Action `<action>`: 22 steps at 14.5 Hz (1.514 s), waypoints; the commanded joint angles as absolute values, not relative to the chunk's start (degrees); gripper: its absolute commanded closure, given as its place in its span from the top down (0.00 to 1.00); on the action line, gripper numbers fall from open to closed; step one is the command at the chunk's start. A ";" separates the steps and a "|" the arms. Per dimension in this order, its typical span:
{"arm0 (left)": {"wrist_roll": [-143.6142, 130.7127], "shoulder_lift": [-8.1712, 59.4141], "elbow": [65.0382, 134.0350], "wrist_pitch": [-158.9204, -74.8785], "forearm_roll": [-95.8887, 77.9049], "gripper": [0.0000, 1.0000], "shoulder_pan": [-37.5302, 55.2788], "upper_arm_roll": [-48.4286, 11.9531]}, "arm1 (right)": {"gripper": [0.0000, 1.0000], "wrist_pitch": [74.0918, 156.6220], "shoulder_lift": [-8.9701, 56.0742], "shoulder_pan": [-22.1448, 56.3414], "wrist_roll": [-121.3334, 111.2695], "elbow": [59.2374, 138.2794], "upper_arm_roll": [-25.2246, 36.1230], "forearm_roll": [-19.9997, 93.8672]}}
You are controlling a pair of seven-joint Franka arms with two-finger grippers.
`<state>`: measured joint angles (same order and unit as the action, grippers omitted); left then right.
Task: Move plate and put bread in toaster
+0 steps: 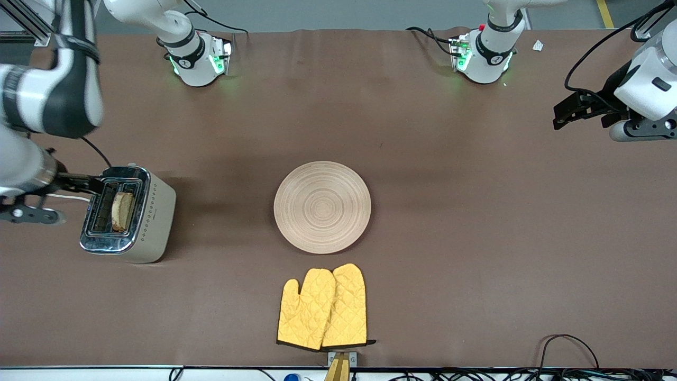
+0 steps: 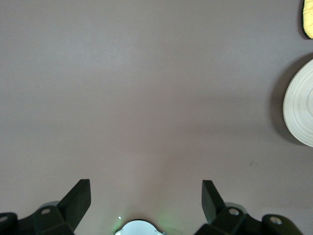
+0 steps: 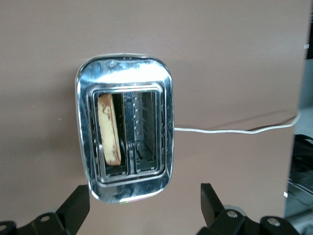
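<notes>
The toaster [image 1: 129,214] stands at the right arm's end of the table. The bread [image 1: 122,210] stands upright in its slot on the plate's side; the other slot is empty. The right wrist view shows the toaster [image 3: 124,186] and the bread [image 3: 108,128] from above. My right gripper [image 1: 58,197] is open and empty, up beside the toaster's end, apart from the bread; it also shows in its wrist view [image 3: 144,205]. The plate [image 1: 322,206] lies empty mid-table, and its edge shows in the left wrist view [image 2: 301,110]. My left gripper [image 1: 568,114] [image 2: 145,198] is open and empty over bare table at the left arm's end.
Two yellow oven mitts [image 1: 323,307] lie nearer to the front camera than the plate, close to the table's edge. The toaster's white cord [image 3: 234,129] trails off toward the table's end. Cables hang along the front edge.
</notes>
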<state>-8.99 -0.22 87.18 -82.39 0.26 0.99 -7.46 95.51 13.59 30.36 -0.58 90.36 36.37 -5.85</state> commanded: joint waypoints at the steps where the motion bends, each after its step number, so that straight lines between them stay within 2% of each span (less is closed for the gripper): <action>1: -8.88 -1.05 87.36 -82.79 1.67 1.00 0.79 -8.09 | 1.00 93.44 9.33 29.44 -2.02 91.50 35.42 -2.82; 7: -9.23 -1.05 87.01 -81.83 1.67 1.00 0.79 -8.09 | 1.00 91.58 5.37 28.66 -1.05 89.30 36.56 -0.18; 9: -9.40 -1.14 86.84 -81.74 1.67 1.00 0.97 -8.17 | 1.00 91.49 3.44 25.25 -0.97 89.21 34.90 1.22; 13: -9.40 -1.23 86.84 -81.74 1.58 1.00 1.23 -8.26 | 1.00 90.45 -0.08 4.97 -0.79 89.38 12.36 1.23; 14: -9.49 -1.23 86.75 -81.74 1.58 1.00 1.23 -8.26 | 1.00 90.00 -0.78 1.96 -0.70 89.38 8.22 1.23; 22: -8.88 -1.05 86.40 -81.74 1.49 1.00 1.06 -8.17 | 1.00 87.63 -0.97 1.49 0.26 88.60 7.29 1.23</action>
